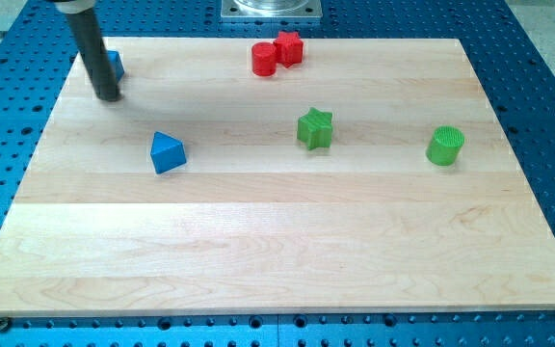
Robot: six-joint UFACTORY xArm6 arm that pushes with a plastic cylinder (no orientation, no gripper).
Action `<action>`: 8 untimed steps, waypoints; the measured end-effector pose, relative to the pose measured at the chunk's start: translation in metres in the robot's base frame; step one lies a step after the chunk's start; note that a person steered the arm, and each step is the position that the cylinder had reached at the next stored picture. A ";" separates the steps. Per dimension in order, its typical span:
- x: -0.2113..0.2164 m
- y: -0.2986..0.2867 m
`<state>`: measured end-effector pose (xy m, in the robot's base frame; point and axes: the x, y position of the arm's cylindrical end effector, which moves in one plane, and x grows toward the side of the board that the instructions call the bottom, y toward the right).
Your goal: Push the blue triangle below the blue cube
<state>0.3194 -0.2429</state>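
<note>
The blue triangle (167, 152) lies on the wooden board (277, 251) at the view's left of centre. The blue cube (115, 65) sits near the board's top left corner, mostly hidden behind my rod. My tip (108, 96) rests on the board just below and slightly left of the blue cube, touching or nearly touching it. The tip is up and to the left of the blue triangle, well apart from it.
A red cylinder (264, 59) and a red star-like block (288, 46) stand together at the top centre. A green star (315, 128) sits right of centre. A green cylinder (445, 145) stands at the right. A blue perforated table (547, 96) surrounds the board.
</note>
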 end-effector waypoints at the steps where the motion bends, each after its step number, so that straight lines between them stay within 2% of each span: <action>1: -0.017 -0.015; 2: -0.030 -0.009; 3: -0.005 0.015; 5: 0.086 0.121; 6: 0.131 0.124; 7: 0.135 0.071; 8: 0.109 0.035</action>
<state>0.4283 -0.2078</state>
